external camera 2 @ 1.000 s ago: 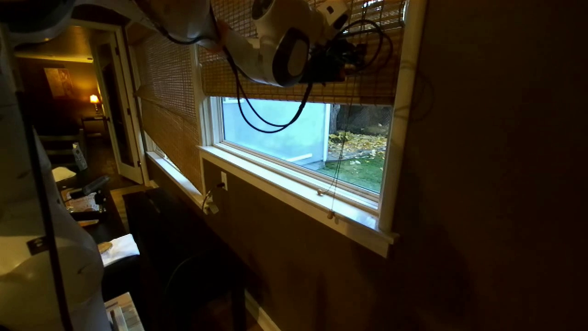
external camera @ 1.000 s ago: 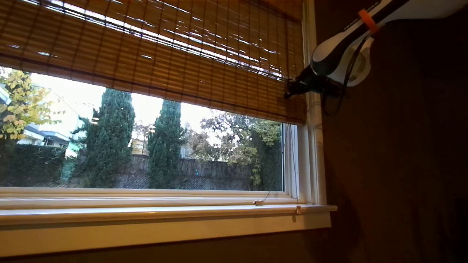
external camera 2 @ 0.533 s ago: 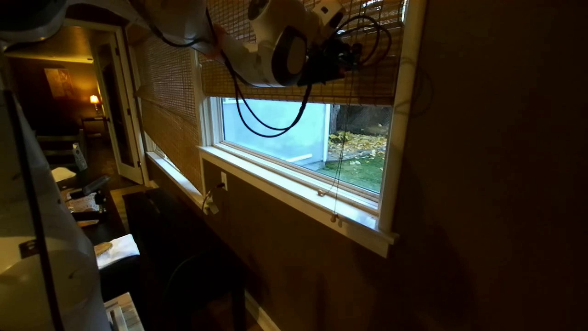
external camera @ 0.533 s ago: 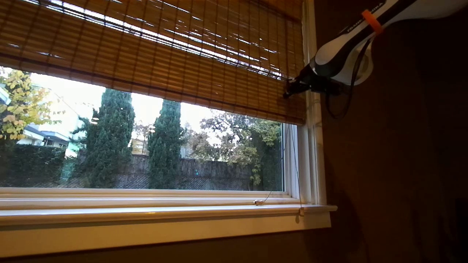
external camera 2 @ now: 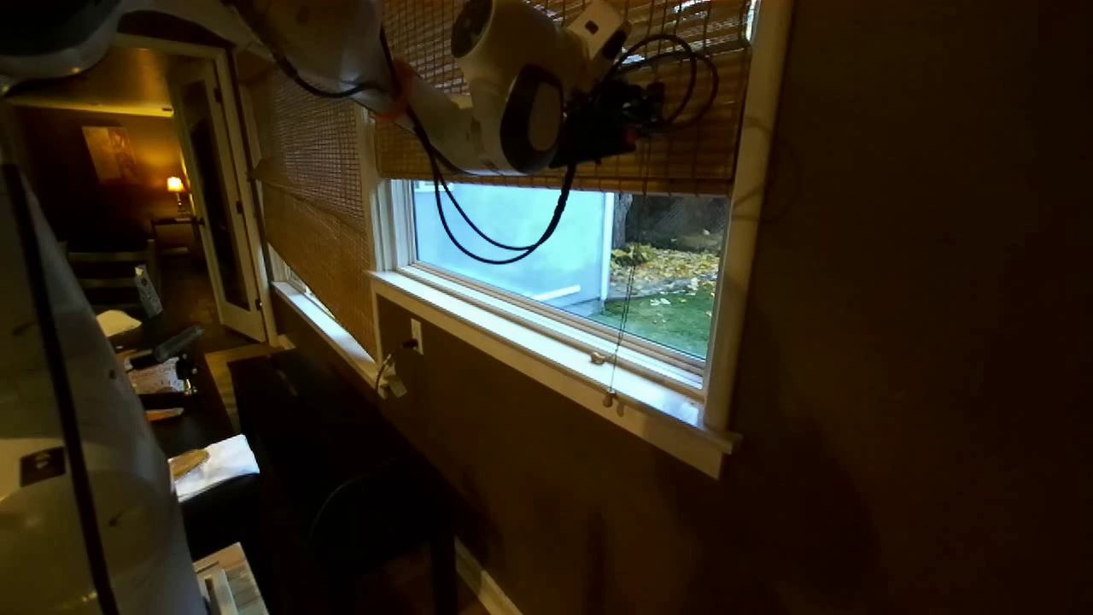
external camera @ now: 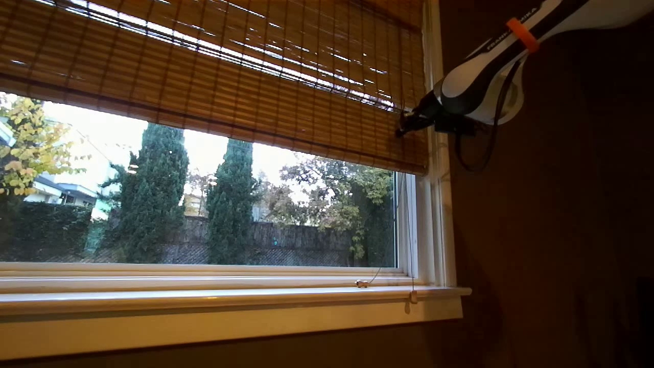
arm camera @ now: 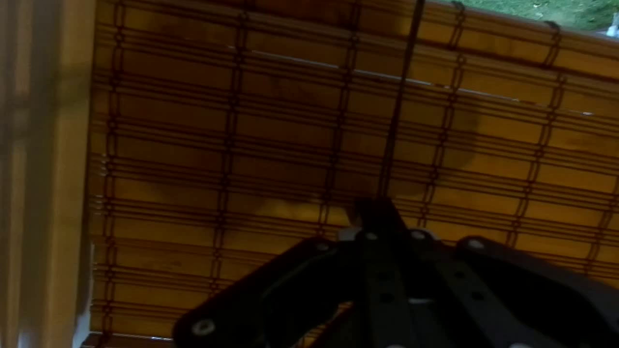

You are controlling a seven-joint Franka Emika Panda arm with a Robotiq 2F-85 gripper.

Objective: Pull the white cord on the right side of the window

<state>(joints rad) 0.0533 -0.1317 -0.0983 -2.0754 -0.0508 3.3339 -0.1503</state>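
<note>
The window (external camera: 204, 271) has a white frame and sill, with the brown woven blind (external camera: 230, 87) partly lowered over it. The thin cord (external camera: 412, 276) hangs below the blind near the right upright, its small end knob in front of the sill; it also shows in an exterior view (external camera 2: 616, 359). In the wrist view the cord (arm camera: 396, 111) looks dark and runs to my fingertips. My gripper (arm camera: 377, 205) is closed there, apparently with the cord between the tips, in front of the blind. The gripper also shows dark in both exterior views (external camera: 400, 125) (external camera 2: 653, 107).
A second cord's knob (external camera: 361, 283) rests on the sill. The white upright (external camera: 439, 204) of the frame stands beside my gripper. Black cables (external camera 2: 512, 256) loop below the wrist. A dark bench-like surface (external camera 2: 316, 427) runs along the wall under the window.
The arm and wrist have shifted slightly, a little lower in both exterior views. The hanging cord's end knob swung to one side and then back the other way. The gripper tips have barely moved.
</note>
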